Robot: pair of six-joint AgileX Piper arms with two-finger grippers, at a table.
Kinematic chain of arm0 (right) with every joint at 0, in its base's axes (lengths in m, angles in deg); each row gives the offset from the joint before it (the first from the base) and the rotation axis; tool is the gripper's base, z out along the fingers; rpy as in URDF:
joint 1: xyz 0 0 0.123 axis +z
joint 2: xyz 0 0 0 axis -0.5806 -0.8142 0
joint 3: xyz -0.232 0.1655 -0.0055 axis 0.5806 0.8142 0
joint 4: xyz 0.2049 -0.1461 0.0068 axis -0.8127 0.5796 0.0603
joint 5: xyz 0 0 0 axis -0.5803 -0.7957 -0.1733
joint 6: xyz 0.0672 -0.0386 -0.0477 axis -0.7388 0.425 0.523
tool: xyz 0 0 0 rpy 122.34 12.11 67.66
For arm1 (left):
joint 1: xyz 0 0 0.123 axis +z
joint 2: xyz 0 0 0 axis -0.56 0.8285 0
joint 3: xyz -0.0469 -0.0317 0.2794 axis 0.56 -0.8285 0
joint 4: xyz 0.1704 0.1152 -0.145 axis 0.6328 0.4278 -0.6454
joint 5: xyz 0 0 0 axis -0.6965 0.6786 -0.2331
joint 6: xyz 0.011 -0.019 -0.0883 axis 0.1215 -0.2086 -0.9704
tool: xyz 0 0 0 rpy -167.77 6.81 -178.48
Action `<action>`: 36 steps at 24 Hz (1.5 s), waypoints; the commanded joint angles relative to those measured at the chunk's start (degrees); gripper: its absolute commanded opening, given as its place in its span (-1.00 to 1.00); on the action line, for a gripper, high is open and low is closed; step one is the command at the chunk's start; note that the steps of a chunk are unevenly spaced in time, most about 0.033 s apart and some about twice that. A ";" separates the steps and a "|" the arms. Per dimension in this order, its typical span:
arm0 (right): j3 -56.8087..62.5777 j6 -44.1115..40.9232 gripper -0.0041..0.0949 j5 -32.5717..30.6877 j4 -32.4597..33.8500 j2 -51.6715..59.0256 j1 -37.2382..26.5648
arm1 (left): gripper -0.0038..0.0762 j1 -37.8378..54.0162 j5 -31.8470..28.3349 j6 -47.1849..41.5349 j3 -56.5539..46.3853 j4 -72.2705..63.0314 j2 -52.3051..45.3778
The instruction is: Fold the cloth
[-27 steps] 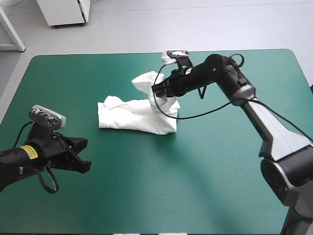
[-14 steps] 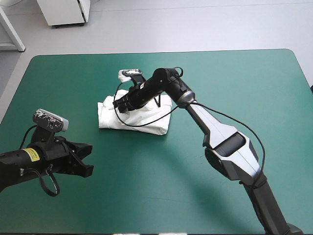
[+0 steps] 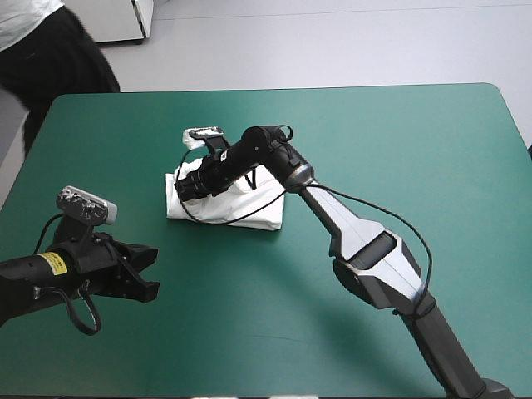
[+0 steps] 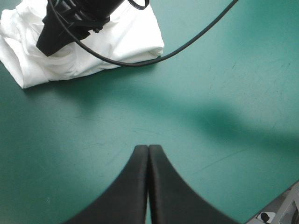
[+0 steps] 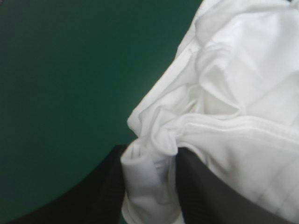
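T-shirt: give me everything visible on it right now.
The T-shirt is white, soft, wrinkled fabric, folded into a rough rectangular bundle. It lies on the teal-green cover, left of the table's middle. Stitched hem lines show in the right wrist view. The right gripper is partly open around a bunched fold at the bundle's left end, with its arm reaching over the top. The left gripper is shut and well clear of it.

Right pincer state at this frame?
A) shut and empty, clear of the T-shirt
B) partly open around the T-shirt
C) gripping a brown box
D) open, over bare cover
B: in the right wrist view the right pincer is partly open, with a bunch of the white T-shirt between its fingers.
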 commanded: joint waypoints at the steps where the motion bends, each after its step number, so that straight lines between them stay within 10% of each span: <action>1: -4.62 -2.32 0.19 -0.88 -1.41 4.48 0.15 | -0.93 -0.01 -3.27 -0.45 1.22 -1.83 -0.05; 20: -11.54 -9.69 0.12 -6.16 9.99 8.69 -1.64 | -0.93 -0.01 -3.75 -0.55 1.22 -1.83 -0.05; 30: 29.29 -7.34 0.11 -5.98 18.76 29.14 -8.72 | -0.93 -0.01 -3.75 -0.45 1.22 -1.83 -0.05; 36: 33.15 -7.34 0.11 -4.96 21.30 26.41 -9.20 | -0.93 -0.01 -3.75 -0.45 1.22 -1.83 -0.05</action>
